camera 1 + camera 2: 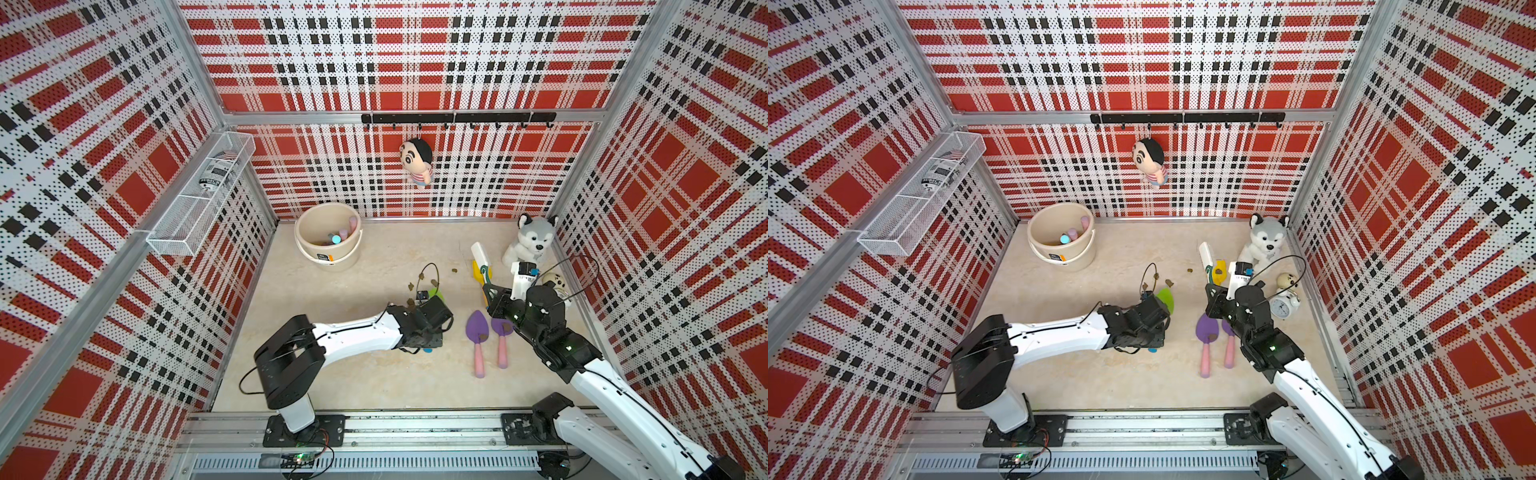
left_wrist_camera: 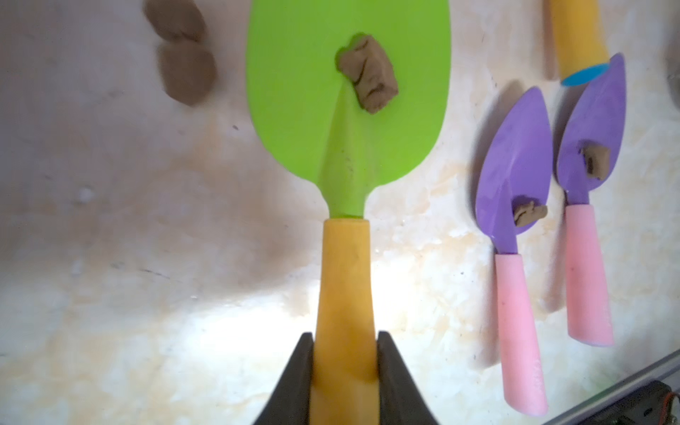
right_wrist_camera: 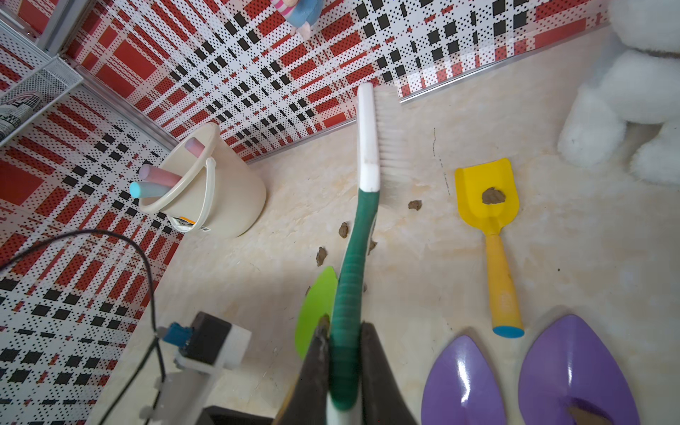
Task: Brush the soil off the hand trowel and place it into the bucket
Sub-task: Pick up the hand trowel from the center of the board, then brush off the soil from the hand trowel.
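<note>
Hand trowel (image 2: 294, 92): green blade, yellow-orange handle. It is held near the middle of the table (image 2: 147, 294), in front of the left arm, with the blade pointing away from the robot base. It is lifted just off the table.
Left fingers (image 2: 290, 379): closed on the rear end of the trowel handle, one on each side. Gripping this far back probably serves to leave the whole blade face-up and free for brushing.
Soil on blade (image 2: 368, 73): one brown lump near the blade centre, not yet brushed off.
Purple trowels (image 2: 515, 154): two with pink handles, lying side by side just right of the held trowel. Each carries its own lump and appears to be waiting its turn.
Right fingers (image 3: 379, 375): closed on the brush's green ribbed handle.
Brush (image 3: 368, 140): white head with the bristles to one side, held above the table and apart from the green blade. It looks ready for a sweep.
Loose soil (image 3: 322, 255): several lumps on the bare table beyond the green blade tip.
Yellow scoop (image 3: 474, 184): lying flat farther back on the right, with one lump on its blade.
Bucket (image 3: 235, 198): upright in the far left corner, well apart from the held trowel. Placing the trowel there will likely need a long reach by the left arm.
Bucket contents: three tool handles (image 3: 158, 173), two pink and one pale with a blue end, leaning on the wall. Their blades are hidden.
</note>
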Available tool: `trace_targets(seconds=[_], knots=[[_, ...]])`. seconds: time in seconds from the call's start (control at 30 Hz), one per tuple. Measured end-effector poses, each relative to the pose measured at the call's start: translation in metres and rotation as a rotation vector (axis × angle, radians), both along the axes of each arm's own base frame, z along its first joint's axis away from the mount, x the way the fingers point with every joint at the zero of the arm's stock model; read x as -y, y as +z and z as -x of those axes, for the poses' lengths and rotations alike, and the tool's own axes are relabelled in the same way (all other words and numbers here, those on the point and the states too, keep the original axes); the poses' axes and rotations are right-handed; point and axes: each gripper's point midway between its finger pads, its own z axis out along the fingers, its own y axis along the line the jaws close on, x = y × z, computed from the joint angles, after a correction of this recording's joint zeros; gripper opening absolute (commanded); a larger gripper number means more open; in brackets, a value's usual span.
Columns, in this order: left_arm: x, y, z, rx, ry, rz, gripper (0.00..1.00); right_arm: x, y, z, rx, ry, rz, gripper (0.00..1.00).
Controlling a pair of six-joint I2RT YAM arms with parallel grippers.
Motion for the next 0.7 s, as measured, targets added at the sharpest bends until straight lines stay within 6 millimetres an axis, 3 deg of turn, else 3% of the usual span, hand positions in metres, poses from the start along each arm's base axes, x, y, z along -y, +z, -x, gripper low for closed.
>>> trace_targets(seconds=[0.17,0.33,0.57,0.7], knots=[[-0.048,0.029,-0.026,0.080,0.022,0.019,0.00,-0.010,-0.002,0.002,-0.008,0.062,-0.007,0.00],[-0.084,0.055,-0.040,0.158,0.013,0.023,0.00,-0.038,-0.002,0.008,-0.008,0.227,-0.040,0.00],[-0.124,0.065,-0.054,0.201,0.004,-0.050,0.00,-0.082,0.001,0.028,-0.009,0.515,-0.132,0.00],[-0.131,0.070,-0.051,0.216,-0.030,-0.071,0.00,-0.105,-0.001,0.042,-0.044,0.664,-0.204,0.00]])
